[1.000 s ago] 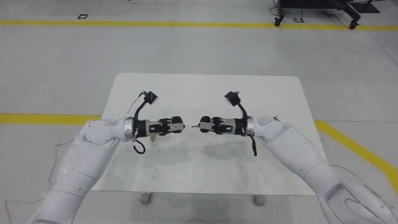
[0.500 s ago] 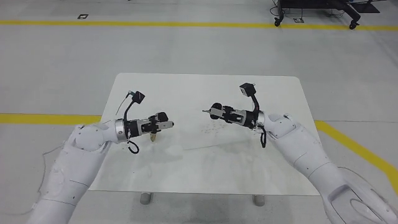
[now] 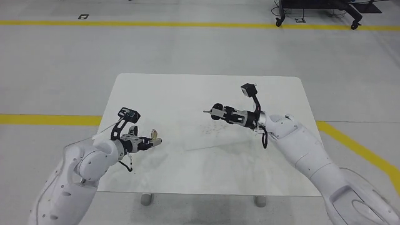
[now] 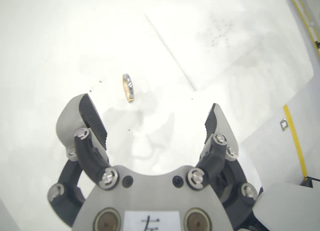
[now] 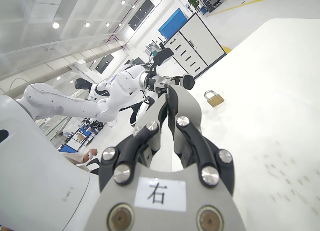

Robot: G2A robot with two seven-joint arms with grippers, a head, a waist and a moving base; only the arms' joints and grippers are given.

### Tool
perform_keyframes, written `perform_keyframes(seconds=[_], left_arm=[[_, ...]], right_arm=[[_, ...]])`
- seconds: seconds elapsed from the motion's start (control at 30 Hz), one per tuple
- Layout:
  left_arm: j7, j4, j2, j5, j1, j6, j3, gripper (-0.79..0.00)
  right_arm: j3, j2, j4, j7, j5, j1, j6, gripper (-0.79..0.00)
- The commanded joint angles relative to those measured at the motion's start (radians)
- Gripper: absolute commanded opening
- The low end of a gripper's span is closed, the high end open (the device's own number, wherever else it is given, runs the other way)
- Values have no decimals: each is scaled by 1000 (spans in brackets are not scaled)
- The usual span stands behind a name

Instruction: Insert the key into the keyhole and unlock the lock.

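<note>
A small brass padlock [image 3: 155, 139] lies on the white table [image 3: 187, 87] left of its middle, about halfway between front and back. In the left wrist view the padlock [image 4: 128, 88] rests on its edge just beyond my left gripper [image 4: 152, 117], which is open with nothing between its fingers. My left gripper [image 3: 147, 144] sits just left of the lock. My right gripper [image 3: 215, 112] hovers over the table's middle, shut on the key [image 3: 205, 112], whose tip points left. In the right wrist view the shut fingers [image 5: 172, 102] hide the key; the padlock [image 5: 215, 98] and the left gripper [image 5: 185, 81] show farther off.
Dark scuff marks [image 4: 217, 34] dot the table's middle. The table's right edge [image 3: 309, 131] and front edge [image 3: 206, 192] are close to the arms. Yellow floor lines [image 3: 187, 24] and wheeled carts [image 3: 319, 0] lie well beyond the table.
My left gripper has opened wide and come down toward the padlock, moving left and toward the front. My right gripper pulled away right earlier, then stayed still.
</note>
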Motion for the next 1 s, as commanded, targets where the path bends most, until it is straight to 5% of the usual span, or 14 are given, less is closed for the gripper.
perform_keyframes(seconds=[0.0,0.43,0.5,0.67,0.73,0.97], left_arm=[[4,14,-4,44,-26,28,30,-68],[-44,152,-40,171,-187,110,210,-283],[-48,169,-44,183,-200,122,223,-406],[-48,192,-51,189,-220,134,237,-529],[-49,194,-53,194,-223,138,242,-785],[-61,195,-53,190,-213,128,227,-785]], right_arm=[[0,0,0,0,0,0,0,-785],[0,0,0,0,0,0,0,-785],[0,0,0,0,0,0,0,-785],[0,0,0,0,0,0,0,-785],[0,0,0,0,0,0,0,-785],[0,0,0,0,0,0,0,-785]])
